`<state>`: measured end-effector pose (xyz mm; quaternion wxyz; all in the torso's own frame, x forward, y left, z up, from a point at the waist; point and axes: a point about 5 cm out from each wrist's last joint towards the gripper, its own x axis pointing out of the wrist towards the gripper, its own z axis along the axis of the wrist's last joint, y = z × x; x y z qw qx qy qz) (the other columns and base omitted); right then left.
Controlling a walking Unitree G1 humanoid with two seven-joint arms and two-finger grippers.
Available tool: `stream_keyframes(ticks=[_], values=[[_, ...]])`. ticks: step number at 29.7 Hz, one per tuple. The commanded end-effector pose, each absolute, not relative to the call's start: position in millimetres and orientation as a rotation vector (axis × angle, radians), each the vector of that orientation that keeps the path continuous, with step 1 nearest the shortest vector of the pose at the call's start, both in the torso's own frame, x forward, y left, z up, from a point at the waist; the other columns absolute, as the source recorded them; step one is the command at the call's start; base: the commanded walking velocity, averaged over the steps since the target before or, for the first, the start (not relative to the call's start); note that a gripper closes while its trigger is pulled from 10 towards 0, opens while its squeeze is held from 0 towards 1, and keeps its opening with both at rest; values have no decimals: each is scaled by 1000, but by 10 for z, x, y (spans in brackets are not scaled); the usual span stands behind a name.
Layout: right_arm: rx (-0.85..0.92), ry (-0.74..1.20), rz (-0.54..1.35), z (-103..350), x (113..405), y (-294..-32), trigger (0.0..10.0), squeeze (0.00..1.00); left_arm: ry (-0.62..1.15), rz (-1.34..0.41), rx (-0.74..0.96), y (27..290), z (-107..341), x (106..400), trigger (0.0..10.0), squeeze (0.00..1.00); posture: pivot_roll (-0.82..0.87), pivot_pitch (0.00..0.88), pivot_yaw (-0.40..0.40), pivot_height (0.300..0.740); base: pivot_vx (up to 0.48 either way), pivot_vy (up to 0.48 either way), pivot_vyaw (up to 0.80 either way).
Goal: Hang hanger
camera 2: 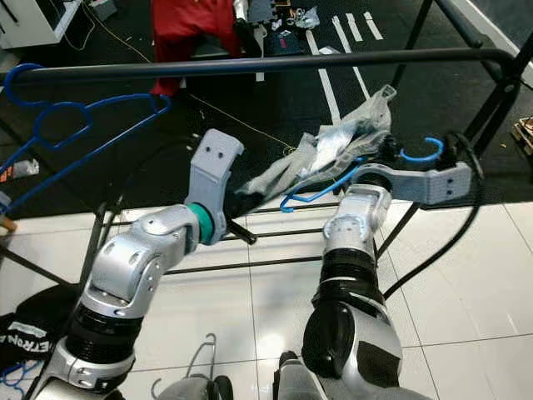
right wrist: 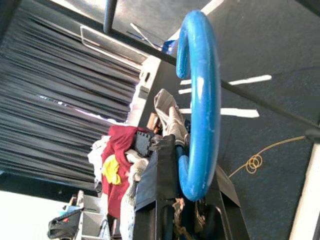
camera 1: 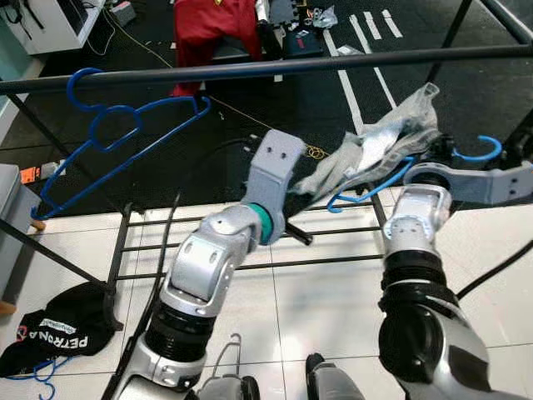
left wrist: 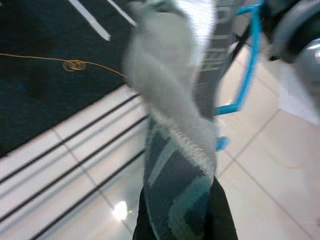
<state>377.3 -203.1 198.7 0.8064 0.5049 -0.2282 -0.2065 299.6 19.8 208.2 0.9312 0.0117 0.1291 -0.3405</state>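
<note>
Item 1: blue hanger [camera 1: 376, 185] draped with grey garment [camera 1: 379, 142], held below the black rail [camera 1: 275, 65] so its hook can go over it.
Right gripper [right wrist: 192, 200]: fingers closed at the hook's base.
Left gripper [left wrist: 182, 220]: pinching the garment's hem (steadying it).
Second blue hanger [camera 1: 108, 137] already on rail.

Two silver arms with black ribbed joints, a teal ring on the left wrist [camera 1: 268, 223].

A red garment [camera 1: 213, 25] lies on the dark floor; a black garment [camera 1: 58, 333] rests on white tiles [camera 1: 333, 292].
</note>
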Motion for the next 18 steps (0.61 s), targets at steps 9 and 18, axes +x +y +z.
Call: stream_keyframes(ticks=[9,18], values=[[1472,-441,-535,1964,3849,-1915,10000,0,448,-459,30,588,1690,3059,10000,0,-19,116,110,740,0,0,0],[1433,-444,-436,2154,3915,-1843,10000,0,535,-349,-51,798,1555,3118,10000,0,-26,130,93,740,0,0,0]])
